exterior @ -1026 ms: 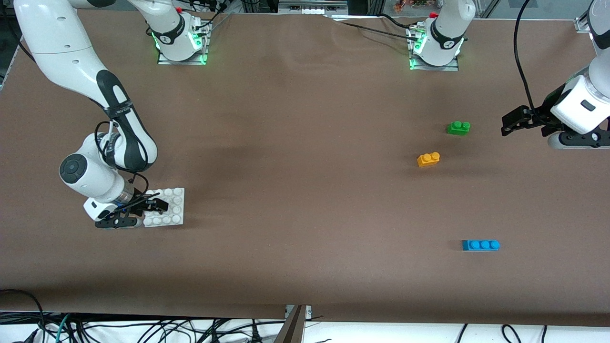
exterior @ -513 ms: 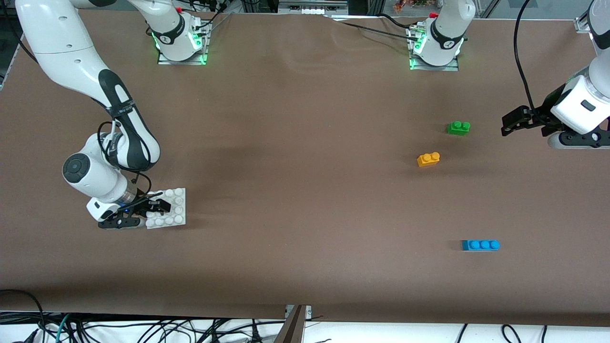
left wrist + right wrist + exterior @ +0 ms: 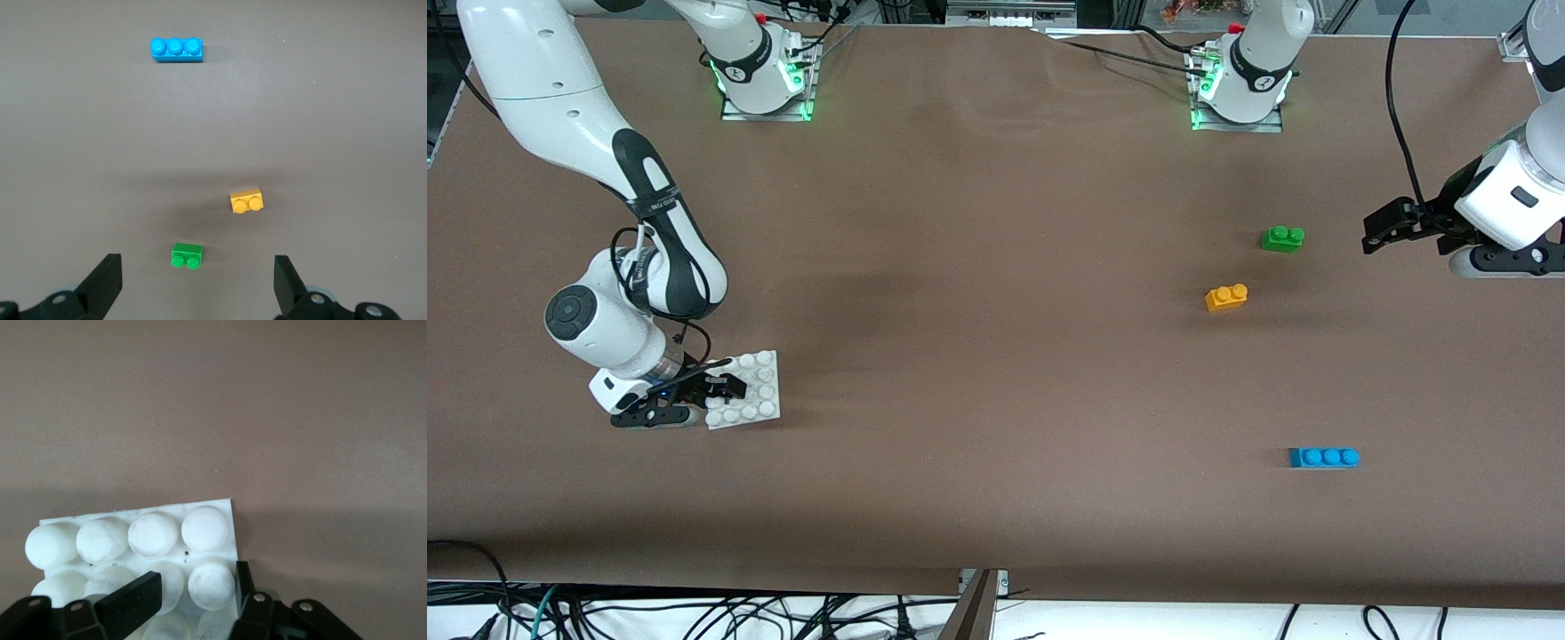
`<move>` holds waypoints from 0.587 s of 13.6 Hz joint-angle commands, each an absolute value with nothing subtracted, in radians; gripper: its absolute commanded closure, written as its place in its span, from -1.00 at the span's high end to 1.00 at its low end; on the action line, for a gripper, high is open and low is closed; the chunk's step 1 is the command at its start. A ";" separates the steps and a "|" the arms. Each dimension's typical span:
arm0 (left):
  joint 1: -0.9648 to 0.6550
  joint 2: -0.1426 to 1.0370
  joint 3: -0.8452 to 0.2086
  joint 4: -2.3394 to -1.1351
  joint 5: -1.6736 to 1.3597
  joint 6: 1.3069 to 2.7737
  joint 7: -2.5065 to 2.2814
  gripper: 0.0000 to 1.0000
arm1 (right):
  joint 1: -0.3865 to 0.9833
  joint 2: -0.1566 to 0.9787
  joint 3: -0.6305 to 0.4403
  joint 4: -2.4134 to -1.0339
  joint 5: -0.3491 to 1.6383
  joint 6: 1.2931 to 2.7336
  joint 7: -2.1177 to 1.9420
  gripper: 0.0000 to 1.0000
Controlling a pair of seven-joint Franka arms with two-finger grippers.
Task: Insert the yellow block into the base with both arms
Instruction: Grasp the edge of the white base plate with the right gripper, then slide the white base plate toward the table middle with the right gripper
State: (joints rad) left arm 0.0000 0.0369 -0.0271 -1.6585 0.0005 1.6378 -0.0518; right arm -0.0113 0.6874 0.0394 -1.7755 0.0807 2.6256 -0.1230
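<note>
Two arms are at different stages, so read them apart. Your right gripper (image 3: 713, 391) is down at the base (image 3: 758, 391), clenched on the edge of that white studded plate at the right arm's end of the table; the right wrist view shows its fingers (image 3: 130, 603) closed around a stud at the plate's edge. Securing the base is the step in hand, I judge. Your left gripper (image 3: 1380, 229) waits in the air at the left arm's end of the table, jaws spread wide and holding nothing.

The yellow block (image 3: 1226, 297) lies loose on the table, just nearer the front camera than the green brick (image 3: 1282, 238) and well apart from the base. The blue brick (image 3: 1324, 457) lies nearer the camera again.

Next you need the left gripper over the yellow block, then down to grasp it (mind the green neighbour). No containers are present; the base's studs carry nothing yet.
</note>
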 commanded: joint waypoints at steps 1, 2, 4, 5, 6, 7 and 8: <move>-0.003 0.048 -0.025 -1.631 0.009 1.617 -0.035 1.00 | 0.006 0.699 0.044 -1.778 0.104 2.648 -0.124 0.04; -0.003 0.048 -0.025 -1.631 0.009 1.617 -0.035 1.00 | 0.009 0.699 0.044 -1.779 0.106 2.657 -0.123 0.04; -0.003 0.048 -0.025 -1.631 0.009 1.617 -0.035 1.00 | 0.015 0.704 0.044 -1.782 0.106 2.660 -0.106 0.04; -0.003 0.048 -0.025 -1.631 0.009 1.617 -0.035 1.00 | 0.023 0.704 0.044 -1.781 0.106 2.660 -0.097 0.04; -0.003 0.048 -0.025 -1.631 0.009 1.617 -0.035 1.00 | 0.031 0.704 0.044 -1.782 0.106 2.660 -0.081 0.04; -0.003 0.048 -0.025 -1.631 0.009 1.617 -0.035 1.00 | 0.037 0.704 0.044 -1.782 0.106 2.660 -0.066 0.04; -0.003 0.046 -0.025 -1.631 0.009 1.617 -0.035 1.00 | 0.052 0.704 0.044 -1.782 0.106 2.660 -0.051 0.04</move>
State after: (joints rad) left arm 0.0000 0.0370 -0.0270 -1.6584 0.0005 1.6378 -0.0518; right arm 0.0230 0.6894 0.0396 -1.7769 0.0854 2.6414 -0.0849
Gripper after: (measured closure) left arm 0.000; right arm 0.480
